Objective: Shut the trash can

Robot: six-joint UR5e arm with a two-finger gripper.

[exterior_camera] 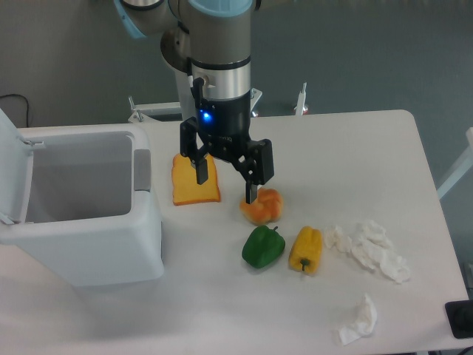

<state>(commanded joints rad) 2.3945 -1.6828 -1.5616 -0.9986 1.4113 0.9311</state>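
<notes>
No readable text, label or number anywhere

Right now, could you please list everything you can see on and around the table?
trash can: one, white, left side of table, open
lid: one, white, raised at the can's left edge
toast slice: one, orange-crusted, right of the can
orange food item: one, table centre
green pepper: one, in front of the orange item
yellow pepper: one, right of the green pepper
crumpled tissues: several, white, right side
table: one, white
claw: one, black, open, above the toast and orange item
</notes>
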